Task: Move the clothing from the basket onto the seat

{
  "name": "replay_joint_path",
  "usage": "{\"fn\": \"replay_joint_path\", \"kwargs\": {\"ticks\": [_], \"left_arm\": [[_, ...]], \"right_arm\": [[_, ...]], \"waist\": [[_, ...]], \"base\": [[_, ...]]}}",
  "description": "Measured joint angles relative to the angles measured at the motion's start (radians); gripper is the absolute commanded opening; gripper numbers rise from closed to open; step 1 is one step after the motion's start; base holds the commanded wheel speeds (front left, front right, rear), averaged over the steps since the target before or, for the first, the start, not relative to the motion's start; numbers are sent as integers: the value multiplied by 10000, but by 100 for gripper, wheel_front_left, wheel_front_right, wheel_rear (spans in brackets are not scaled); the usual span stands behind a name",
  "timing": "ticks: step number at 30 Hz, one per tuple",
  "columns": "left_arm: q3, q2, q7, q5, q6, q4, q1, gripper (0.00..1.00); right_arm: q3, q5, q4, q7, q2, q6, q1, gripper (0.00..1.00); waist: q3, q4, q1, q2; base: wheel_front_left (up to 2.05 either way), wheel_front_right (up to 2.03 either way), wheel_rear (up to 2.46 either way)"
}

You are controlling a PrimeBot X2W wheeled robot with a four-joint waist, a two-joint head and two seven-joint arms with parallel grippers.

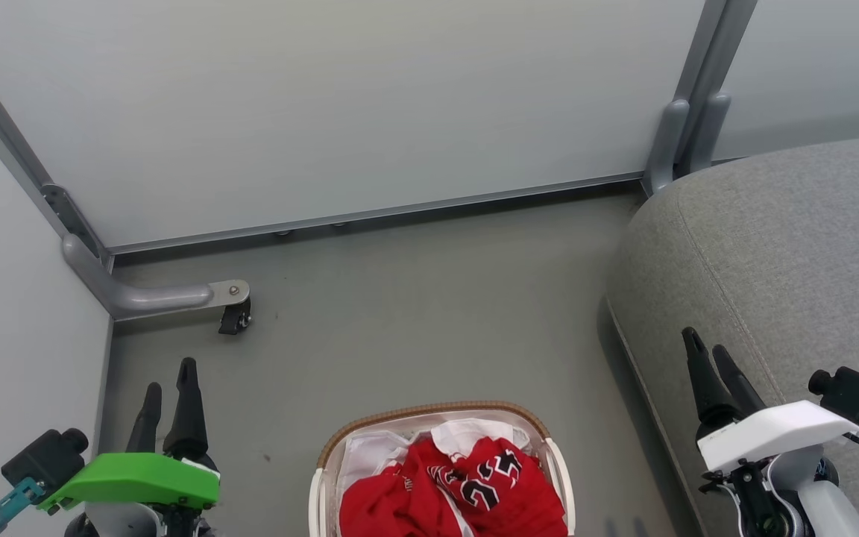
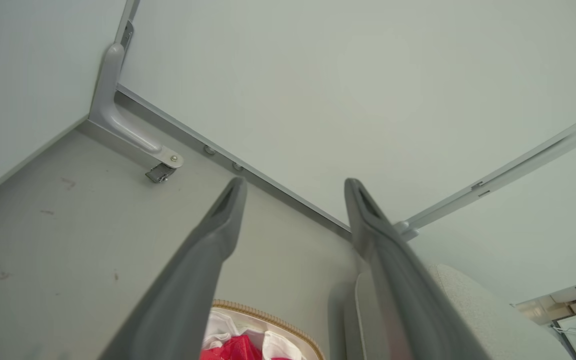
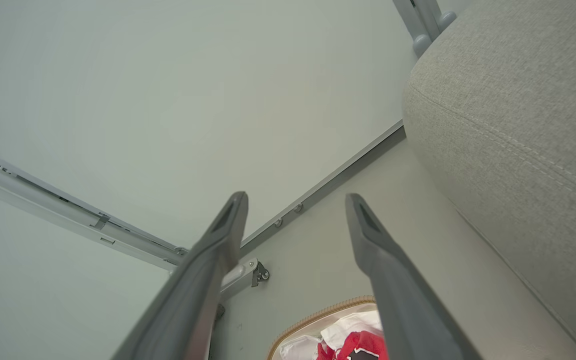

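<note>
The left claw [image 1: 168, 377] and the right claw [image 1: 705, 341] hang empty, fingers apart, flanking the basket [image 1: 429, 411] (clothing [image 1: 459, 488] heaped inside) beside the seat [image 1: 772, 246].

Open floor [image 1: 414, 313] lies between the basket [image 1: 429, 412] and the wall panels [image 1: 362, 112]; a gripper can pass there. The basket top is uncovered, with clothing [image 1: 459, 485] heaped near rim level. The seat [image 1: 772, 246] bounds the right side, separated from the basket by a narrow floor strip. A caster bracket [image 1: 230, 302] projects from the left corner, ahead of the left gripper [image 1: 170, 377]. The right gripper [image 1: 705, 341] appears to hang over the seat edge.
</note>
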Motion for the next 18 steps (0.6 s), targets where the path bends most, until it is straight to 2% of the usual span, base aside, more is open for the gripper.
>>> {"fn": "replay_joint_path", "kwargs": {"ticks": [18], "left_arm": [[-491, 79, -529, 2403, 12, 251, 3, 100]], "right_arm": [[107, -2163, 362, -527, -17, 0, -125, 100]], "waist": [[18, -35, 0, 0]], "base": [[0, 0, 0]]}}
